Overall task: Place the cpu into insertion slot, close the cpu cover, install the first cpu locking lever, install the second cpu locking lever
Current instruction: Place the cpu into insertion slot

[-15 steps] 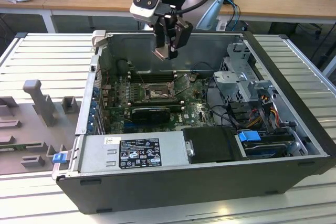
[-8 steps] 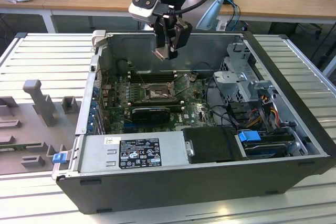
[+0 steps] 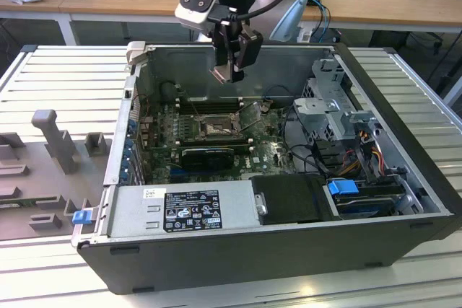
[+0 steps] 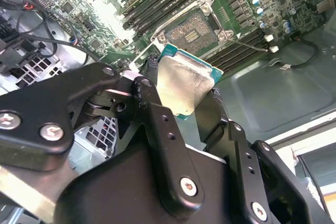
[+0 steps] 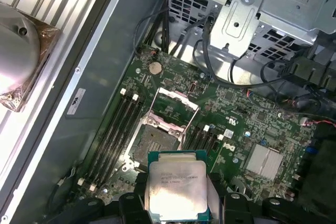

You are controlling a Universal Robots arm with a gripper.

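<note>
Flat square cpu [image 5: 177, 190], pale silvery-grey top edged in green, pinched at opposite edges between the black gripper [image 4: 181, 98] fingers, held over the motherboard, above the uncovered insertion slot [image 5: 156, 142], cpu cover [image 5: 176, 107] swung open beside it.

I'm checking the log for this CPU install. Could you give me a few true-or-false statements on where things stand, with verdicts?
1. The gripper is clamped on the cpu. True.
2. The cpu already sits in the insertion slot. False: it is held in the air above the board, and the slot's dark centre lies bare.
3. The cpu cover is shut over the slot. False: in the first wrist view the frame is swung open beside the slot, with green board showing through its cut-out.
4. The computer case lies open, so the board inside is exposed. True.
</note>
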